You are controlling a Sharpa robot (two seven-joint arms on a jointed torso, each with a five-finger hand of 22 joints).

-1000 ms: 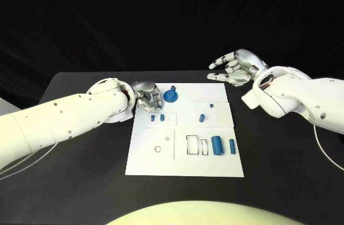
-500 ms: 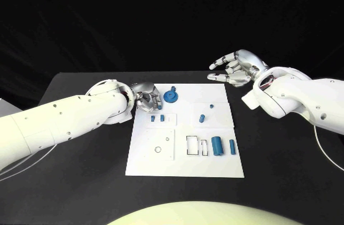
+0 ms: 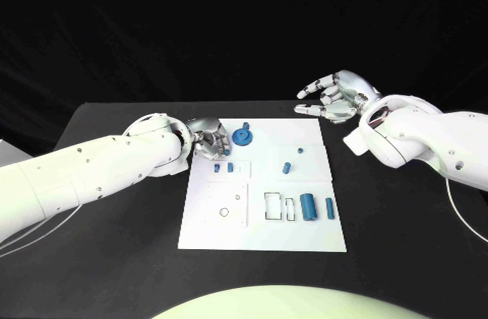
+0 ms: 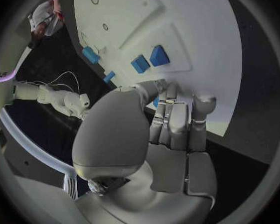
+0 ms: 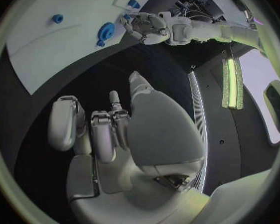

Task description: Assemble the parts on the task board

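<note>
**Left hand nearest the round part at the board's far corner**

The left hand is hovering over the far left corner of the task board, fingers curling inward; in the left wrist view they are folding toward the palm with a small blue piece visible between them, so it reads as closed around that piece, though the fingertips are partly hidden. The round blue part is lying just beside this hand, on the side toward the board's middle, close enough that it may be touching the fingertips; I cannot tell. Its small stub is pointing away from the robot.

Two small blue pegs are sitting just nearer the robot than the left hand. The right hand is hanging off the board's far right corner, well apart from the round part, fingers spread and loosely curved, holding nothing.

Judging from this, the left hand is much the nearer one, and the coming reach would be a short sideways shift toward the board's centre.
</note>
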